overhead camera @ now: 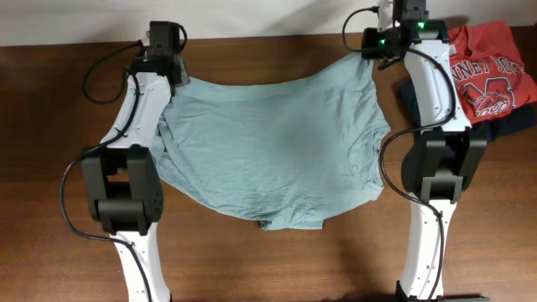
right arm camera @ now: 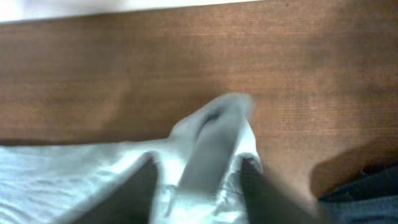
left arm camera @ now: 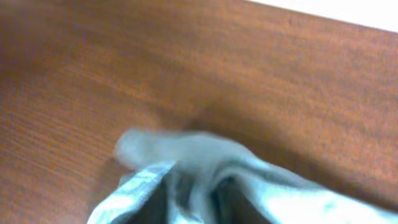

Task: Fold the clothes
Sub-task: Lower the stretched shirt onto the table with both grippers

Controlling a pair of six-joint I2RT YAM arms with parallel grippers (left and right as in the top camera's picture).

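The pale sage T-shirt (overhead camera: 277,143) lies spread and wrinkled across the middle of the wooden table. My left gripper (overhead camera: 178,77) is at its far left corner and is letting go of a bunch of the fabric (left arm camera: 186,168). My right gripper (overhead camera: 373,57) is at its far right corner and is letting go of another bunch of fabric (right arm camera: 211,143). Both corners are pulled taut toward the far edge. The near hem sags toward the front at the middle (overhead camera: 289,220).
A red shirt with white lettering (overhead camera: 491,71) lies on a dark navy folded garment (overhead camera: 512,122) at the far right, next to the right arm. The table's far edge (overhead camera: 268,35) meets a white wall.
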